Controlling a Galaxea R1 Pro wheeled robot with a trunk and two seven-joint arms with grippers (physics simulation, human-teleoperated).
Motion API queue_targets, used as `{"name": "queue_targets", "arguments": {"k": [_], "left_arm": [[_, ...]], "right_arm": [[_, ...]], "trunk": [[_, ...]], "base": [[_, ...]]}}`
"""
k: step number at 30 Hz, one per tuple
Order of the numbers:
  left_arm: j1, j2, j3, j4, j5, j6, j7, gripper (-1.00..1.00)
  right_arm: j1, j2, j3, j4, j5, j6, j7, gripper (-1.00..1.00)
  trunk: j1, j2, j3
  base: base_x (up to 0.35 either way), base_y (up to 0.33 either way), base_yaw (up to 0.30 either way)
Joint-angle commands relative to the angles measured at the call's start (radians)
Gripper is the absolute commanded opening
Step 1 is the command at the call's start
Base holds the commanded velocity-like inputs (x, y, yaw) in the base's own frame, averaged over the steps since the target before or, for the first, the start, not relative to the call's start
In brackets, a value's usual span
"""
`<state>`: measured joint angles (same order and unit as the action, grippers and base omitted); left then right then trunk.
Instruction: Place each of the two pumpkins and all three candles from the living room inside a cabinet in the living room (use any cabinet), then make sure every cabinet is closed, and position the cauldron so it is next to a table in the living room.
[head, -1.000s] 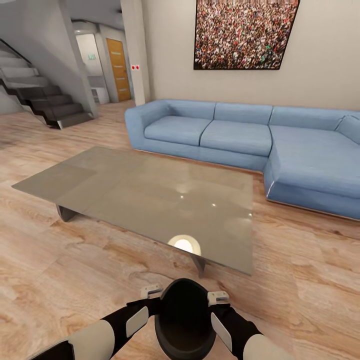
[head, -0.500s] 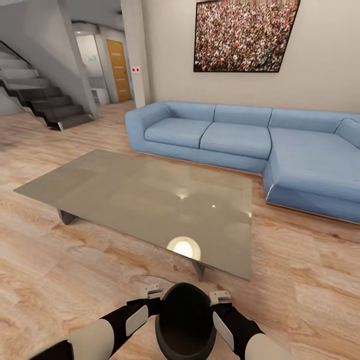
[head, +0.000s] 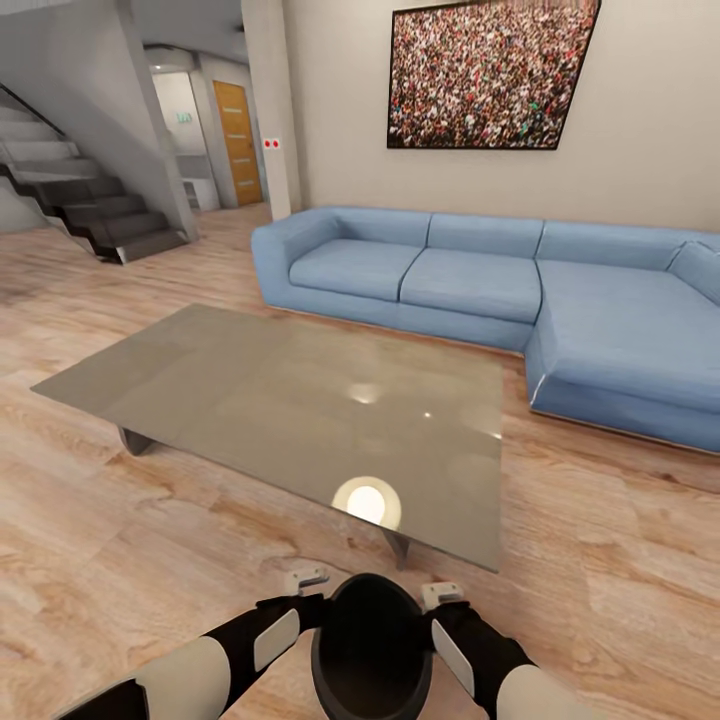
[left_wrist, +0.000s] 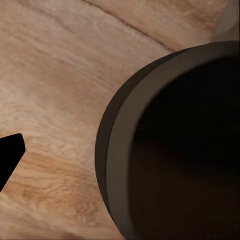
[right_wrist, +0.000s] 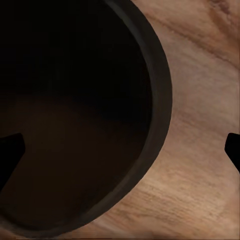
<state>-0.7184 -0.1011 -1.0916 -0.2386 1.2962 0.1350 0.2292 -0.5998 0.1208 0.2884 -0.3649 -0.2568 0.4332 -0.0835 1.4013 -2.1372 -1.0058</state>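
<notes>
No readable text, brand or number is showing anywhere. A small green sign (head: 185, 118) is hanging high in the hallway at the upper left of the head view, too blurred to read. Two red wall markers (head: 271, 144) beside it are carrying no legible lettering.

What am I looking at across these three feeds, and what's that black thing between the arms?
The large picture comes from the robot's head camera, looking down over its two arms. The black round thing is the cauldron, standing between the left gripper and the right gripper on the wood floor. The low grey table stands just ahead, its top bare apart from light reflections, with a blue sofa behind. The two small pictures come from cameras on each wrist: both show the cauldron's rim and dark inside up close. Whether the grippers are clamped is unclear.
</notes>
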Motion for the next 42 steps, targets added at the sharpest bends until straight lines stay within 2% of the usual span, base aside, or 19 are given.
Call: {"name": "queue_targets", "arguments": {"k": [1,4,5,9,12,25,31,35,38,42], "left_arm": [[0.0,-0.001,0.0,-0.001,0.0,0.0,0.0,1.0],[0.0,0.001,-0.001,-0.001,0.0,0.0,0.0,1.0],[0.0,0.004,-0.001,0.0,0.0,0.0,0.001,1.0],[0.001,0.006,-0.002,0.001,0.0,0.0,0.001,1.0],[0.001,0.009,-0.001,0.006,0.0,0.0,0.0,1.0],[0.001,0.025,0.0,0.012,0.001,-0.001,-0.001,1.0],[0.001,0.066,0.001,0.012,0.004,-0.001,-0.001,1.0],[0.001,0.091,0.001,0.017,0.002,-0.001,0.0,1.0],[0.002,0.113,0.0,0.052,0.0,-0.001,0.0,1.0],[0.003,0.124,-0.001,0.11,0.0,-0.002,-0.001,1.0]], "right_arm": [[0.0,-0.001,0.0,-0.001,0.0,0.005,0.005,1.0],[0.0,-0.003,-0.003,-0.001,0.001,0.038,0.012,1.0],[-0.001,-0.01,-0.007,-0.004,0.001,0.075,0.012,1.0],[-0.001,-0.029,-0.011,-0.005,-0.001,0.112,0.013,1.0],[-0.002,-0.039,-0.013,-0.005,-0.002,0.122,0.013,1.0],[-0.002,-0.037,-0.012,-0.001,-0.005,0.122,0.01,1.0],[-0.002,-0.038,-0.012,0.007,-0.005,0.121,0.007,1.0],[-0.002,-0.052,-0.014,0.013,-0.005,0.115,0.005,1.0],[-0.002,-0.062,-0.014,0.027,-0.005,0.11,0.004,1.0],[0.0,-0.079,-0.014,0.052,-0.005,0.105,0.004,1.0]], "trunk": [[-0.004,0.007,0.003],[-0.015,0.028,0.013],[-0.019,0.035,0.016],[-0.035,0.063,0.028],[-0.046,0.084,0.038],[-0.096,0.175,0.078],[-0.119,0.217,0.097],[-0.134,0.245,0.11],[-0.146,0.266,0.119],[-0.161,0.294,0.132]], "base": [[0.0,0.0,0.0],[0.0,0.0,0.0],[0.0,0.0,0.0],[0.0,0.0,0.0],[0.0,0.0,0.0],[-0.154,0.0,0.0],[-0.011,0.0,0.0],[0.0,0.0,0.0],[0.0,0.0,0.0],[0.0,0.0,0.0]]}}
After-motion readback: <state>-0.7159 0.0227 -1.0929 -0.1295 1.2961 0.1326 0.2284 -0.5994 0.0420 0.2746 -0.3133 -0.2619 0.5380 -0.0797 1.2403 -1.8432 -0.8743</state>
